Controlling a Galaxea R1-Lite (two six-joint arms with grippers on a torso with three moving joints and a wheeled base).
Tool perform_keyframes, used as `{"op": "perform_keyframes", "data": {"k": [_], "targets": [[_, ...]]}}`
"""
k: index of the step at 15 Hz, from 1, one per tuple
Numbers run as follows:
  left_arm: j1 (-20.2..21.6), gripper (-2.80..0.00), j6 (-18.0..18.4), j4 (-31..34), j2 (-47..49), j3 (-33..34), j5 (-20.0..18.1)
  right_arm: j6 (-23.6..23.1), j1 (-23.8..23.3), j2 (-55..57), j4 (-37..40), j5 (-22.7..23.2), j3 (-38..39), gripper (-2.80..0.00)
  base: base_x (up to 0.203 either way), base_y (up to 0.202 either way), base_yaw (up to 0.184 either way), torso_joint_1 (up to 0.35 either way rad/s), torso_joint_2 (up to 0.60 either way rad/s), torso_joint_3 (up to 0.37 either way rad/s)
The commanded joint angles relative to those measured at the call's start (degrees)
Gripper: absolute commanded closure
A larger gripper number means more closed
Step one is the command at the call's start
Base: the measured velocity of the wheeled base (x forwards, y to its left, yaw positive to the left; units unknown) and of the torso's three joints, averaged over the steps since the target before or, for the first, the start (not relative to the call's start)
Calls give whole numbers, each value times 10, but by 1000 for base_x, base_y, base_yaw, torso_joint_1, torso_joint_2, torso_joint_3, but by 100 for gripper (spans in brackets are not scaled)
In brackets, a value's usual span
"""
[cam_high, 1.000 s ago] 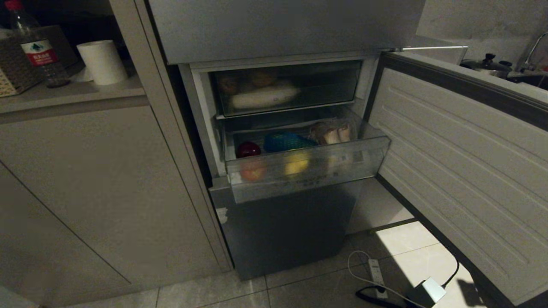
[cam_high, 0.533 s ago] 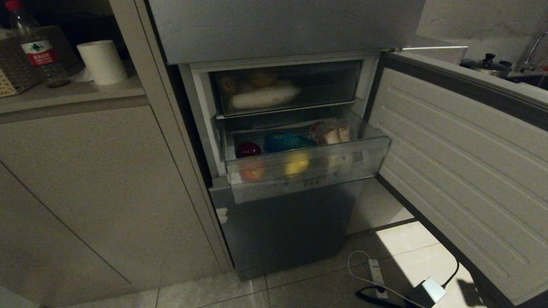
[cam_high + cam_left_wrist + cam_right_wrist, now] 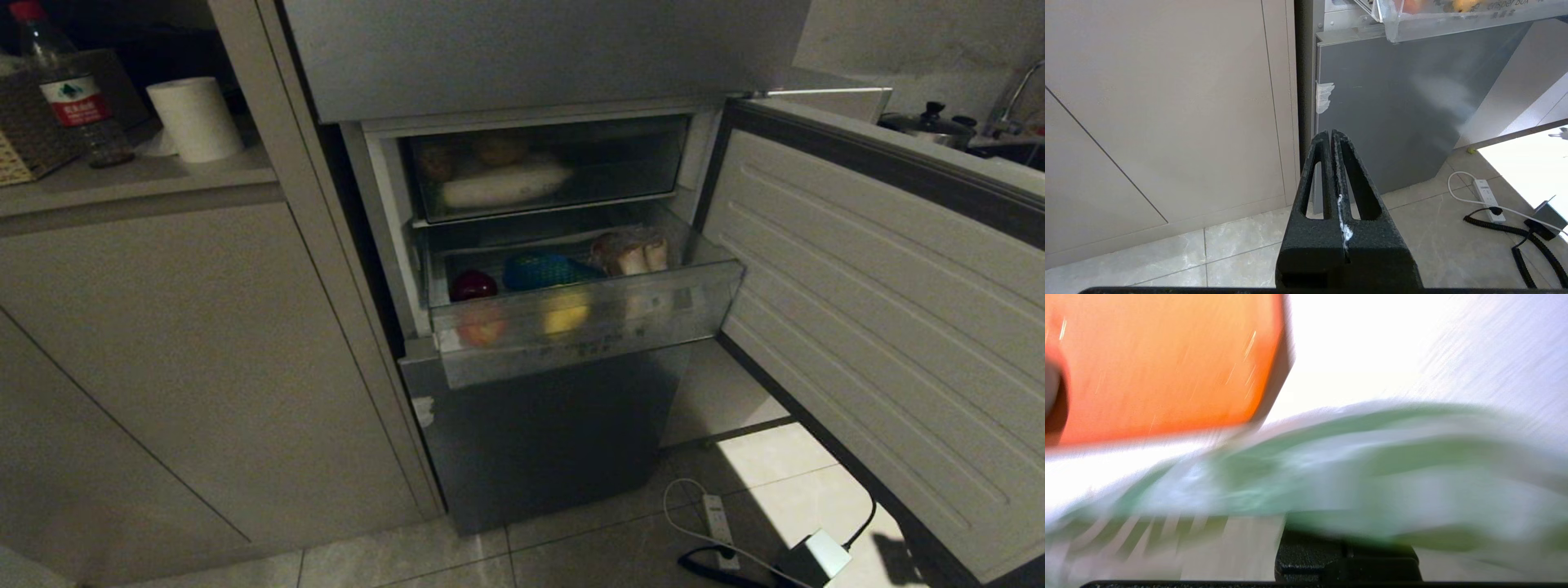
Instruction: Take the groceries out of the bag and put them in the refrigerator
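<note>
- Refrigerator (image 3: 539, 425) standing with its drawer (image 3: 584, 327) pulled out
- Left claw (image 3: 1330, 136) hanging closed, empty
- Right claw closed, holding the bag (image 3: 1331, 477)

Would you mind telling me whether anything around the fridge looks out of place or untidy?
The refrigerator has its middle door swung wide and a clear drawer pulled out, holding fruit. A power strip with loose cable lies on the floor beside it.

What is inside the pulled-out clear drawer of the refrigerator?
In the clear drawer: a dark red fruit, a blue netted item, a wrapped pale bundle, plus orange and yellow fruit behind its front. The drawer floor is hidden.
</note>
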Motion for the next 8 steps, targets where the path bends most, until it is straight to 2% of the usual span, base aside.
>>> {"op": "perform_keyframes", "data": {"k": [1, 8], "targets": [[0, 0, 0, 0, 0, 0, 0, 5, -22, 52, 1, -4, -52, 0, 0, 0, 0, 0, 0, 0], [0, 0, 0, 0, 0, 0, 0, 6, -69, 79, 1, -22, -119, 0, 0, 0, 0, 0, 0, 0]]}}
